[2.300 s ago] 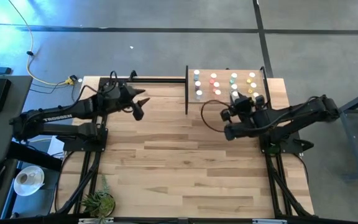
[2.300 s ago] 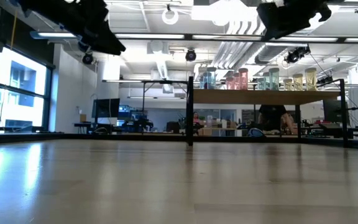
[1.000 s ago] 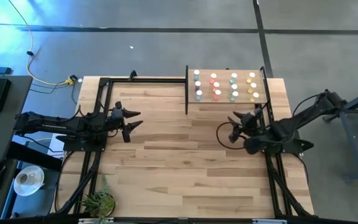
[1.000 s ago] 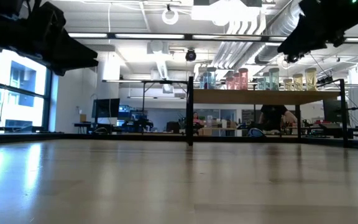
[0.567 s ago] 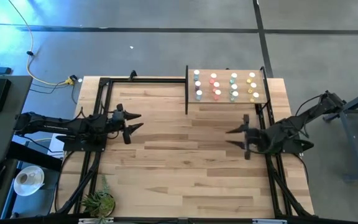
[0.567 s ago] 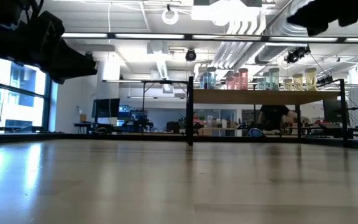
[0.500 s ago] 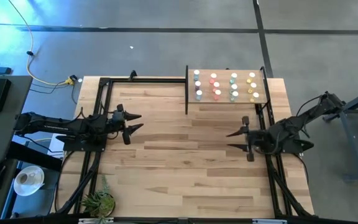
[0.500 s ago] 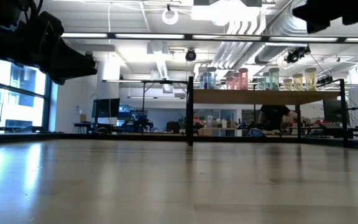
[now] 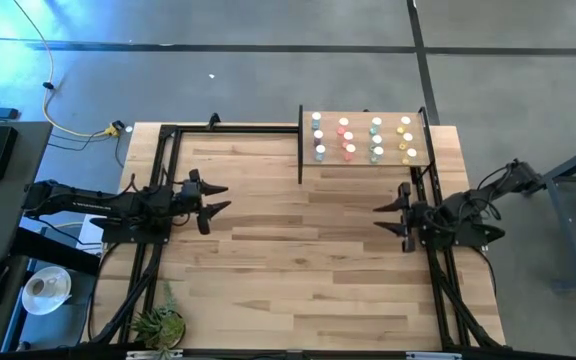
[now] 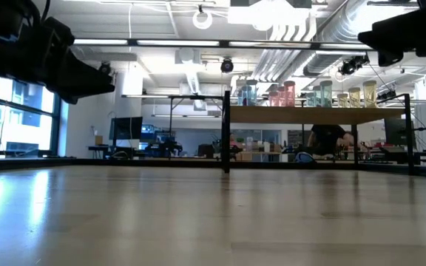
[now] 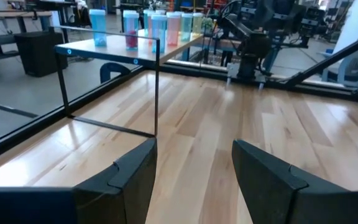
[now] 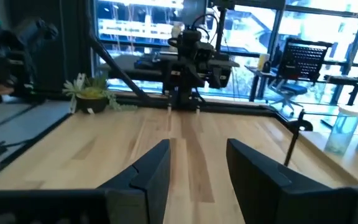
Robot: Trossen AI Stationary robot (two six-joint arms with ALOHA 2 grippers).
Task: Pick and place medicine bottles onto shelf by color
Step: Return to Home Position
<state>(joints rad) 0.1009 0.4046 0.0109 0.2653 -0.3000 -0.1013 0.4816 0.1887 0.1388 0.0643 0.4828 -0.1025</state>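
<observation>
Several medicine bottles with white caps stand upright in colour columns, blue, red, green and yellow, on the shelf, a raised light-wood panel on black posts at the table's far right. They also show in the low view and the left wrist view. My left gripper is open and empty at the table's left side, above the tabletop. My right gripper is open and empty at the table's right side, nearer than the shelf.
A black metal frame runs along the table's far edge to the shelf's left post. A small potted plant sits at the near left corner. Beyond the table a person sits in the room.
My right gripper has drawn back toward the table's near edge, away from the shelf, turning until its fingers point toward the table's left. My left gripper has moved lower and drawn back a little toward the table's left edge.
</observation>
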